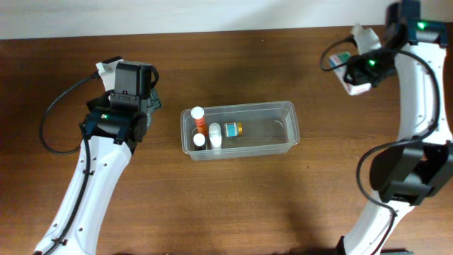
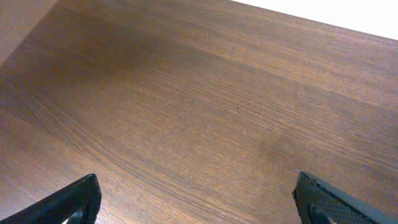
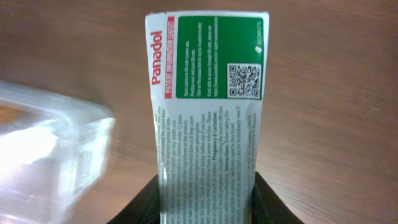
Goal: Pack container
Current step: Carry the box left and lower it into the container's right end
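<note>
- The large clear plastic rectangular tub (image 1: 272,129) sits mid-frame in the overhead view on the brown wooden table (image 1: 212,57). Small white-capped bottles (image 1: 198,113) and an amber bottle (image 1: 233,129) occupy its left end.
- The right gripper (image 3: 208,202), at the overhead view's upper right, is clamped on a white-and-green Panadol box (image 3: 208,93).
- The left gripper (image 2: 199,208), left of the tub, has its fingers spread wide above the table.

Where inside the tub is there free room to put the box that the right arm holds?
In the tub, the right half, between the amber bottle and the right wall, is bare. Its left end is crowded with white bottles. The table in front of the tub is also free.
</note>
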`<state>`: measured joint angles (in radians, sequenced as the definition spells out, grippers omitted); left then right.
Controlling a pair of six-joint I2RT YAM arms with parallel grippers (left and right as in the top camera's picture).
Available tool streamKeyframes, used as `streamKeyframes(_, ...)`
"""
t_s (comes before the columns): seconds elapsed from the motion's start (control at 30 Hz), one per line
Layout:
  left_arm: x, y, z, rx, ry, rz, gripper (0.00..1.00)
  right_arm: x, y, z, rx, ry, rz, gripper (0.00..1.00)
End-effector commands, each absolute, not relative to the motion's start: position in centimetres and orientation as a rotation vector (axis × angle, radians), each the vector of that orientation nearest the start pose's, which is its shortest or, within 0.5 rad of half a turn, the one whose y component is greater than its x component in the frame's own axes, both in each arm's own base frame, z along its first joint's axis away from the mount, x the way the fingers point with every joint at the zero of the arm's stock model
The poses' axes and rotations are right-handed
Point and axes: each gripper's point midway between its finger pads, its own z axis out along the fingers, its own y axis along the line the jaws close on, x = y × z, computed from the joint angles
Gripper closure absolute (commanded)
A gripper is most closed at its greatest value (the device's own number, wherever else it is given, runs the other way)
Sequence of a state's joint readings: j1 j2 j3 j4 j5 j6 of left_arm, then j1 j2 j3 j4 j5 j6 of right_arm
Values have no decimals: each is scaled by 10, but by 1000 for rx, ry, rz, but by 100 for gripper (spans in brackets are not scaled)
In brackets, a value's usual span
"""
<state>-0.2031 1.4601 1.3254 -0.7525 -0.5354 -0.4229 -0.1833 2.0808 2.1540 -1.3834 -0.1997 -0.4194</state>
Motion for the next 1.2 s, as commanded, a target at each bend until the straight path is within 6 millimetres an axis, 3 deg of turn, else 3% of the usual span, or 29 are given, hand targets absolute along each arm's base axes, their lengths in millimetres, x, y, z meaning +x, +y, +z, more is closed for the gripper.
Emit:
streamKeyframes(0.0,389,12,239,-484,2253,355,1,444,21,222,-592,2712,270,67)
streamKeyframes(0.17,389,12,239,-483,2254,355,1,423,82,226,-884,2670,344,67)
streamKeyframes(0.2,389,12,239,-484,2253,355,1,410,102,224,-1002,2661,362,67)
streamKeyframes(0.47,389,12,239,-483,2253,355,1,360,165,217,-1440,2587,421,67)
streamKeyframes(0.67,389,12,239,-484,2253,355,1,342,181,196,-1695,2498,438,67)
streamKeyframes(0.93,389,12,239,-484,2253,355,1,344,156,139,-1734,2620,323,64)
streamKeyframes(1.17,389,12,239,-483,2253,355,1,354,158,118,-1776,2551,307,64)
